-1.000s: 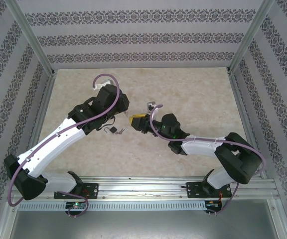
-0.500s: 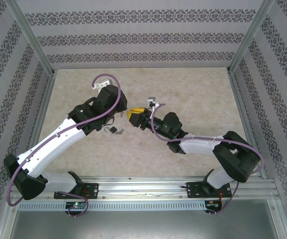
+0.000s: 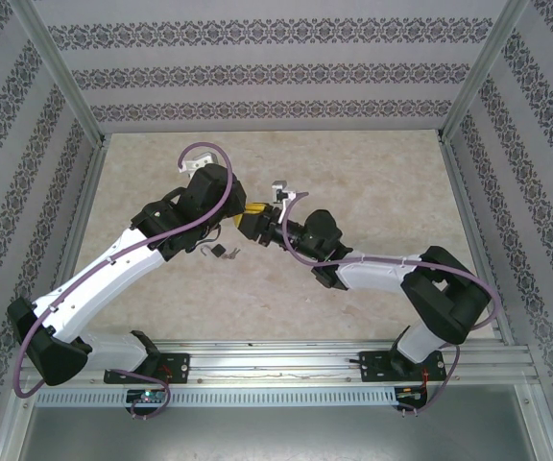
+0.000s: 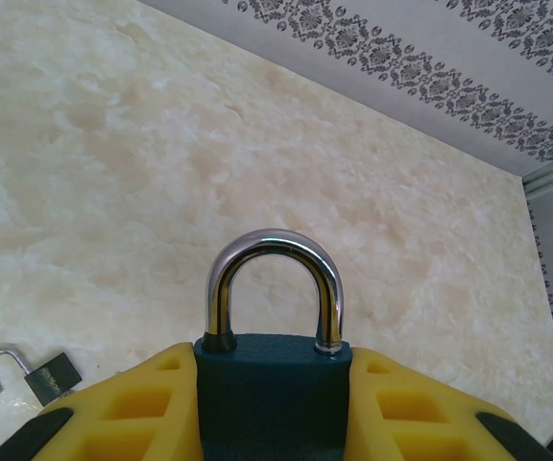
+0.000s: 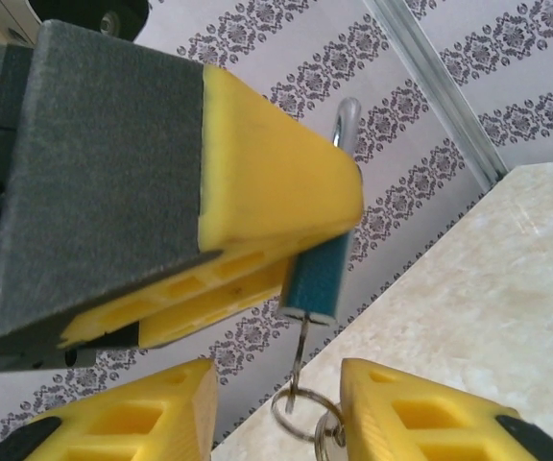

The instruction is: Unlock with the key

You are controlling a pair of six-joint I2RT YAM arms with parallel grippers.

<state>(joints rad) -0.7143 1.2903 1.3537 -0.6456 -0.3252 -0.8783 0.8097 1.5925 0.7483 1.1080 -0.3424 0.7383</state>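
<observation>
**Fig.** Left claw [image 4: 275, 357] clamps the padlock [image 4: 273, 389] clear of the table [image 4: 113, 144], keyhole end facing the right claw [image 5: 276, 384] for access. Right claw's fingers stand apart astride the key [image 5: 300, 351], apparently seated in the padlock, placed to pinch and turn it.

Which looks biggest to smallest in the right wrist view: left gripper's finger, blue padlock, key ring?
1. left gripper's finger
2. blue padlock
3. key ring
Apparent size only; the finger reaches closest to the camera.
</observation>
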